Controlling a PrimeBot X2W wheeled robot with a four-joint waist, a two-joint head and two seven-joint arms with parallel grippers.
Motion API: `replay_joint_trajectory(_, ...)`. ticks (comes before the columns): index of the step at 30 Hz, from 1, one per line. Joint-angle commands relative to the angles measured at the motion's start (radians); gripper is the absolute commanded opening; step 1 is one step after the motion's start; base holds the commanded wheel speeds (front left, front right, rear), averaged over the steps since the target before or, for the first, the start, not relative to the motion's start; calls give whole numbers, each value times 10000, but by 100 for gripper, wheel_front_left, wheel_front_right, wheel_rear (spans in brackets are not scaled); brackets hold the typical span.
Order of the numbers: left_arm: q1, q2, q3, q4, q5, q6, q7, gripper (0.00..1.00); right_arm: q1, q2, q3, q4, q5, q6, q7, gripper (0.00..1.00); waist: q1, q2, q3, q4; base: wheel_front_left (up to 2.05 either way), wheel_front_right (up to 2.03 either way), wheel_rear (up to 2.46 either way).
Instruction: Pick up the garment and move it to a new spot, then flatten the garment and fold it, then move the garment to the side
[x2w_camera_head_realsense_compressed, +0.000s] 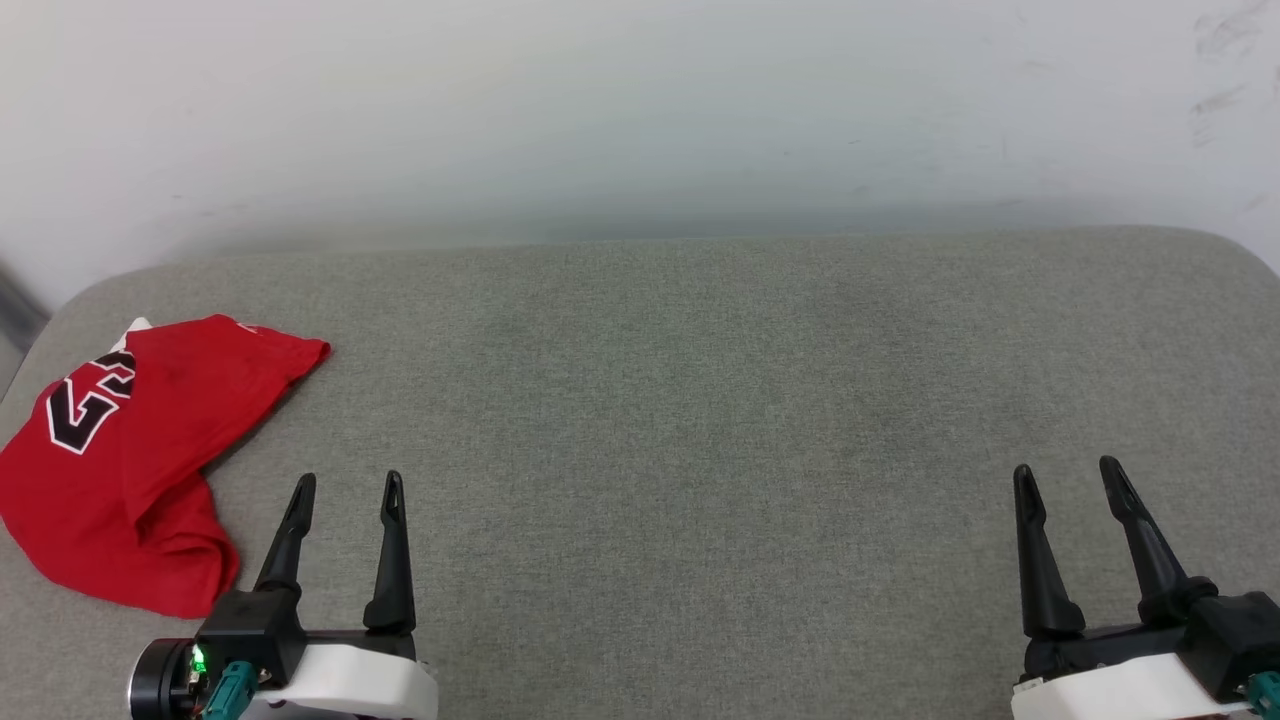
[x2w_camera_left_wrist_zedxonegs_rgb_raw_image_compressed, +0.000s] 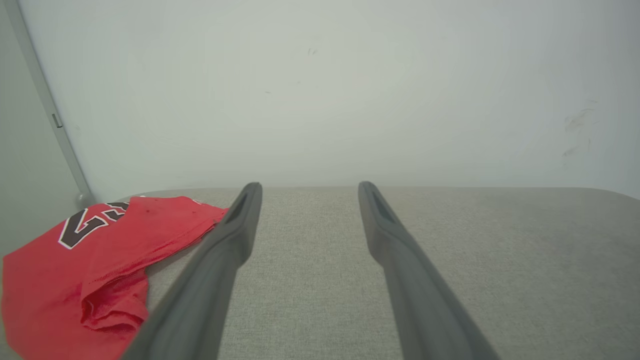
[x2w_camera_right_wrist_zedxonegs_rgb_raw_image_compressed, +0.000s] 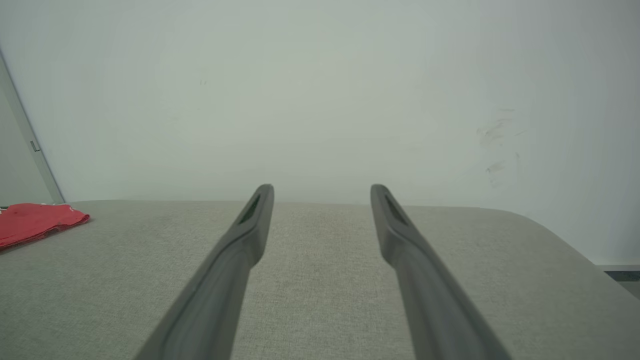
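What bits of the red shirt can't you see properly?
Head view: the jersey lies crumpled; its folds hide most of the lettering.
Left wrist view: the bottom edge cuts it off; a finger of the left gripper covers its side.
Right wrist view: the left edge crops it; too small for detail.
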Motion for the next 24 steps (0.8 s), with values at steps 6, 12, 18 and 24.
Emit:
replay_joint_trajectory(6, 74, -24, 48, 95, -226, -58, -26, 100, 65, 13, 8, 124, 301, -3, -33, 100, 0, 0, 14, -11, 0, 0, 0)
replay_joint_trajectory(12, 79, -25, 35, 153, -370, -41, -28, 100, 59, 13, 41, 222, 431, -1, -33, 100, 0, 0, 25, -28, 0, 0, 0)
replay_joint_trajectory(18, 22, -25, 15, 206, -414, -13, -28, 100, 47, 13, 84, 267, 425, -3, -33, 100, 0, 0, 45, -2, 0, 0, 0)
replay_joint_trajectory(24, -67, -24, 33, 233, -422, -20, -28, 100, 107, 13, 63, 240, 384, -3, -33, 100, 0, 0, 34, 194, 0, 0, 0)
